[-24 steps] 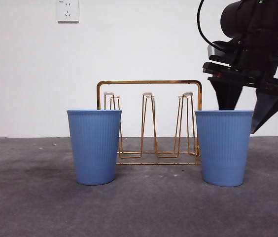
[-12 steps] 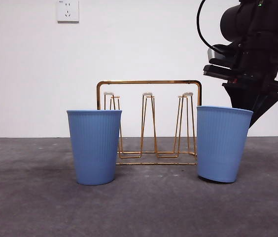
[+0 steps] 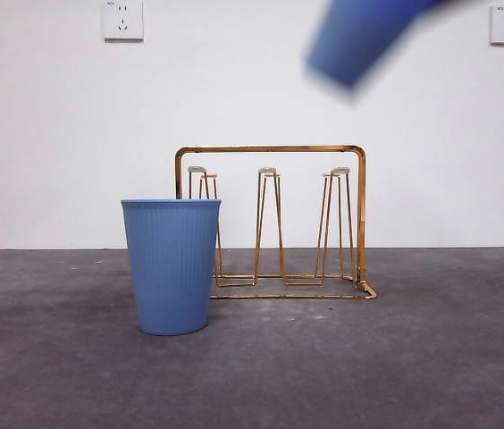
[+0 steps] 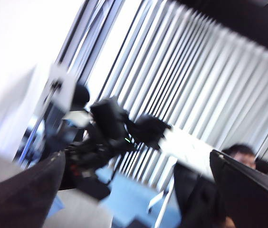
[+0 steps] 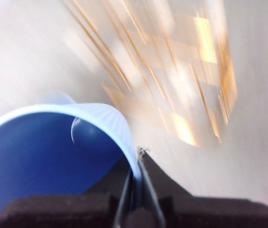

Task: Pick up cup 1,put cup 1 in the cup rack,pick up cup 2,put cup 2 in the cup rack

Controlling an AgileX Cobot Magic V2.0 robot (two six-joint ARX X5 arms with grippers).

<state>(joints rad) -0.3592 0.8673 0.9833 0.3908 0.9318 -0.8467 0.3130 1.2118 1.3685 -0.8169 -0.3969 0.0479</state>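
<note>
- Blue ribbed plastic cup (image 3: pixel 364 36), blurred and tilted, hangs high in your front view, well above the gold-coloured thin wire cup rack (image 3: pixel 271 221). It rides that high, I judge, so its body can pass over the rack's arched handle frame before it goes onto a peg.
- No pincer shows in this view; only the airborne cup tells you an arm is at work out of frame.
- A second blue ribbed cup (image 3: pixel 172 265) stands upright on the grey worktop (image 3: pixel 413 357), in front of the rack's left end and overlapping it from this angle. By my reading it waits its turn.
- The rack's narrow upright loop pegs are all bare, so neither cup is placed yet.
- Your left wrist view is badly smeared. The left pincer (image 4: pixel 134 185) points away from the worktop towards a wall of pale vertical slats, its two dark jaws set far apart with nothing between them; this arm is on the move.
- The dark shape between those jaws looks like other equipment, too blurred to name.
- Your right wrist view shows the right pincer (image 5: pixel 135 178) clamped on the rim of the lifted cup (image 5: pixel 39 156), one jaw inside the wall and one outside. That rim pinch leaves the mouth clear, which should suit upending it over a peg.
- Beyond the cup, the rack (image 5: pixel 172 85) shows only as golden streaks.
</note>
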